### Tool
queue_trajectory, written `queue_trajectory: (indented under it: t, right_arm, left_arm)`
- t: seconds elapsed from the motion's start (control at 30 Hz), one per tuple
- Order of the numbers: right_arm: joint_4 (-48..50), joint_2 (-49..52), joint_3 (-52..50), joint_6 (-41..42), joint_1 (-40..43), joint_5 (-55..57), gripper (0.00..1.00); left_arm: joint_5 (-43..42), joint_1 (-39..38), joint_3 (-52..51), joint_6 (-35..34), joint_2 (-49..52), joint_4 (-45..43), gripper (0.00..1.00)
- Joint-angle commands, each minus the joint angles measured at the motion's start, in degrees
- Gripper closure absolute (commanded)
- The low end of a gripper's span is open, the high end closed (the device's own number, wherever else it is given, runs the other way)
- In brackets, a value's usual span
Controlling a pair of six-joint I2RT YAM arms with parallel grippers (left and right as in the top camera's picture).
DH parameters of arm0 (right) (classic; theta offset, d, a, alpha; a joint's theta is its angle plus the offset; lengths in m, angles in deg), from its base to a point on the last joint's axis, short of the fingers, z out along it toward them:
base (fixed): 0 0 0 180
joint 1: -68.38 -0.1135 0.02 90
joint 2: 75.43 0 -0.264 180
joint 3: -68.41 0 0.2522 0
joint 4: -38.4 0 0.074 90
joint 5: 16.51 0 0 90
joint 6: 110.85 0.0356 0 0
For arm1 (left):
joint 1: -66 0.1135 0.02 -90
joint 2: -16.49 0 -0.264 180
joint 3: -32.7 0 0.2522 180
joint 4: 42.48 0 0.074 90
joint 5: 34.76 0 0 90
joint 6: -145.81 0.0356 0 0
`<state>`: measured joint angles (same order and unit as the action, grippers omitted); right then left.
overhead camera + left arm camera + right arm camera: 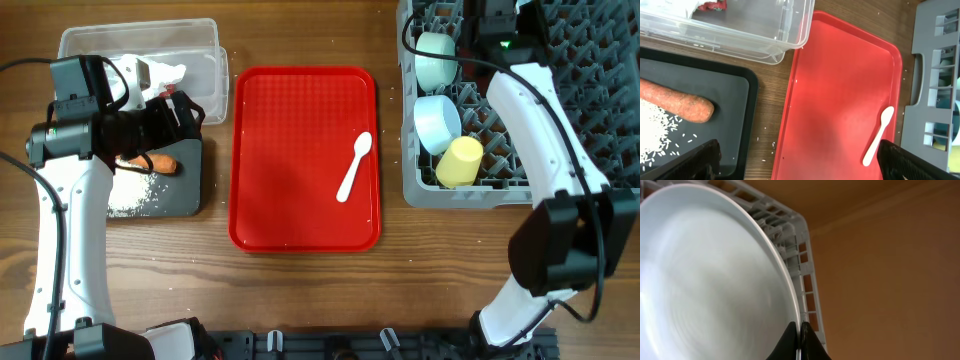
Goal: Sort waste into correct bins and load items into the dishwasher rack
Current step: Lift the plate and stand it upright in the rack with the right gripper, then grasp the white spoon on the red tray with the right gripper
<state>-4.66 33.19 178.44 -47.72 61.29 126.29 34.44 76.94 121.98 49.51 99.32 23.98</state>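
Observation:
My left gripper point(800, 170) point(190, 118) hangs open and holds nothing, above the inner edge of the black tray point(185, 190). On that tray lie an orange carrot piece point(677, 102) point(160, 162) and white rice grains point(652, 130). The crumpled napkin point(150, 72) sits in the clear tub point(200, 45). A white spoon point(354, 167) point(878, 135) lies on the red serving tray point(300, 215). My right gripper point(800, 340) point(492, 18) is shut on the rim of the pale blue plate point(710, 280), over the grey rack point(470, 195). The rack holds two pale bowls point(436, 58) and a yellow cup point(459, 160).
A few rice grains point(765, 145) lie scattered on the wooden table between the black tray and the red tray. The rack wall point(935, 75) stands just right of the red tray. My right arm point(540, 130) stretches across the rack.

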Motion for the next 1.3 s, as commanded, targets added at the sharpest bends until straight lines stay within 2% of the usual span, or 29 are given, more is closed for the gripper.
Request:
queue_trajectory:
  t: [0.0, 0.3, 0.37, 0.4, 0.43, 0.47, 0.73, 0.83, 0.93, 1.07, 1.2, 1.27]
  right_arm:
    - [0.7, 2.8, 0.9, -1.6, 1.4, 1.2, 0.96]
    - [0.8, 4.0, 0.9, -1.5, 1.5, 1.2, 0.95]
    - [0.7, 4.0, 0.9, -1.5, 1.4, 0.6, 0.76]
    - [0.7, 4.0, 0.9, -1.4, 1.4, -0.3, 0.57]
    - [0.4, 4.0, 0.9, -0.7, 1.4, -1.3, 0.19]
    - [-0.2, 4.0, 0.9, 1.7, 1.3, -1.9, 0.0]
    - [-0.2, 0.7, 0.9, 10.0, -0.9, -2.3, 0.0]
    - [-0.9, -3.3, 0.9, 13.8, -1.7, -7.2, 0.0]
    - [-4.3, -7.5, 0.9, 16.9, -2.8, -18.0, 0.0]
    - [-11.3, -13.4, 0.9, 21.7, -4.8, -47.1, 0.0]
    - [-15.2, -13.0, 0.4, 31.5, -7.3, -74.3, 0.0]
    - [-16.5, -11.9, -0.3, 32.1, -8.9, -76.7, 0.0]
  left_arm:
    - [0.5, 0.2, 1.0, -0.2, -0.2, -0.1, 0.0]
    - [0.5, 0.2, 1.0, -0.2, -0.2, -0.1, 0.0]
    - [0.5, 0.2, 1.0, -0.2, -0.2, -0.1, 0.0]
    - [0.5, 0.2, 1.0, -0.2, -0.2, -0.1, 0.0]
    - [0.5, 0.2, 1.0, -0.2, -0.2, -0.1, 0.0]
    - [0.5, 0.2, 1.0, -0.2, -0.2, -0.1, 0.0]
    - [0.5, 0.2, 1.0, -0.2, -0.2, -0.1, 0.0]
    - [0.5, 0.2, 1.0, -0.2, -0.2, -0.1, 0.0]
    - [0.5, 0.2, 1.0, -0.2, -0.2, -0.1, 0.0]
    - [0.5, 0.2, 1.0, -0.2, -0.2, -0.1, 0.0]
    - [0.5, 0.2, 1.0, -0.2, -0.2, -0.1, 0.0]
    - [0.5, 0.2, 1.0, -0.2, -0.2, -0.1, 0.0]
